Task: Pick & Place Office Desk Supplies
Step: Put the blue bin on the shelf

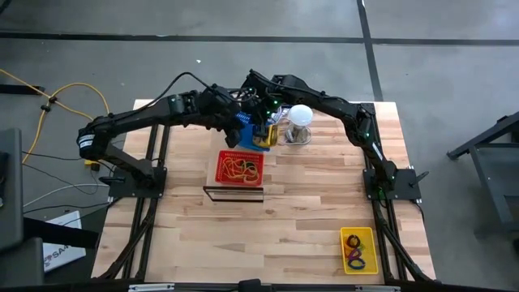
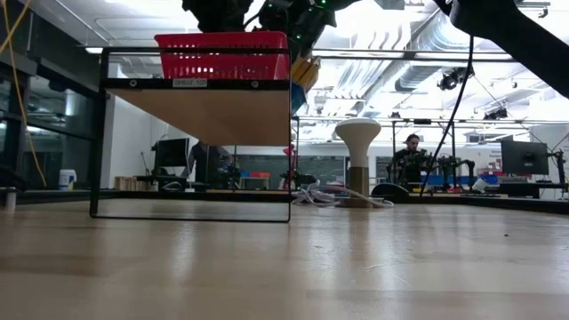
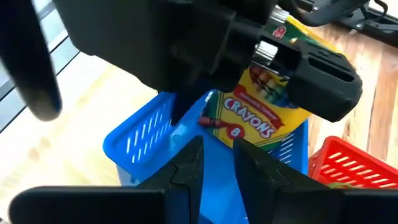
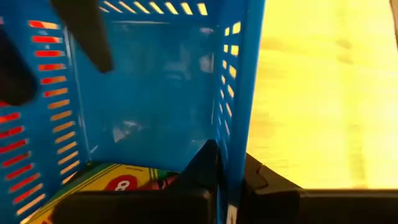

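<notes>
So right now both arms are bunched up at the far side of the table over the blue basket point(image 1: 246, 130), just behind the red basket point(image 1: 240, 167) that sits up on the little black stand point(image 1: 233, 193). From the left wrist cam I can see the crayon pack point(image 3: 261, 109) already lying in the blue basket, with the other arm's big dark gripper body wrapped around its top. The right gripper point(image 4: 227, 177) looks clamped shut, and from its own cam the fingers are pinched right on the blue basket's wall, with the crayon pack tucked down beside them inside. It's got just the wall, not the pack. The left gripper point(image 3: 217, 158) hangs just above the basket with its fingers parted a little and nothing between them.

The rubber bands point(image 1: 241, 168) are already sitting in the red basket, and the coloured loop clips point(image 1: 356, 251) are over in the yellow tray point(image 1: 358, 234) at the near right corner, well apart from all this.

My read: we're at the drop-off step for the blue basket, crayons inside. Next I'd want the right gripper to set the basket down, let go cleanly and lift straight up without dragging the basket along, while the left one steadies it
</notes>
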You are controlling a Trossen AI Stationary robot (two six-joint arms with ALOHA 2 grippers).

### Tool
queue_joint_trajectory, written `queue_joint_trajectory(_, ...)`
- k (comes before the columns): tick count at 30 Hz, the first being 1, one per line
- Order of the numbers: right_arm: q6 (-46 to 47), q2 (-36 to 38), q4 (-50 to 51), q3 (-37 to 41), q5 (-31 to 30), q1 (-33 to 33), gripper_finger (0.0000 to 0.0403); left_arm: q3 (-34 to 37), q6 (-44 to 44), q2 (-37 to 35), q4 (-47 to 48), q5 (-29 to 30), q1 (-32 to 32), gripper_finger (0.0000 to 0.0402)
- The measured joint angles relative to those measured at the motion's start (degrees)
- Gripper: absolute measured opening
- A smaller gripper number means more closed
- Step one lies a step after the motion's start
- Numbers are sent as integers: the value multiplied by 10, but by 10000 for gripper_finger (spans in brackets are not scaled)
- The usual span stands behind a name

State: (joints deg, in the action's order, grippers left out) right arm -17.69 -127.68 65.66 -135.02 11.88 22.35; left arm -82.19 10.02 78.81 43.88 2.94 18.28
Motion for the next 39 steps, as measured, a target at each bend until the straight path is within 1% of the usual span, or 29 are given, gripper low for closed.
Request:
queue_joint_trajectory(10, 1, 0, -6, 0, 0, -6, 58, 0, -1, 0, -2, 5, 0, 84)
queue_joint_trajectory(14, 1, 0, -5, 0, 1, -7, 69, -1, -1, -1, 6, 5, 0, 84)
queue_joint_trajectory(19, 1, 0, -5, 0, 2, -6, 70, -1, 4, -1, 22, 22, 0, 84)
queue_joint_trajectory(30, 1, 5, -18, 1, 2, -14, 68, -1, 8, -1, 42, 23, 8, 84)
queue_joint_trajectory(39, 1, 38, -30, 1, -6, -14, 68, -1, 12, -2, 44, 19, 11, 84)
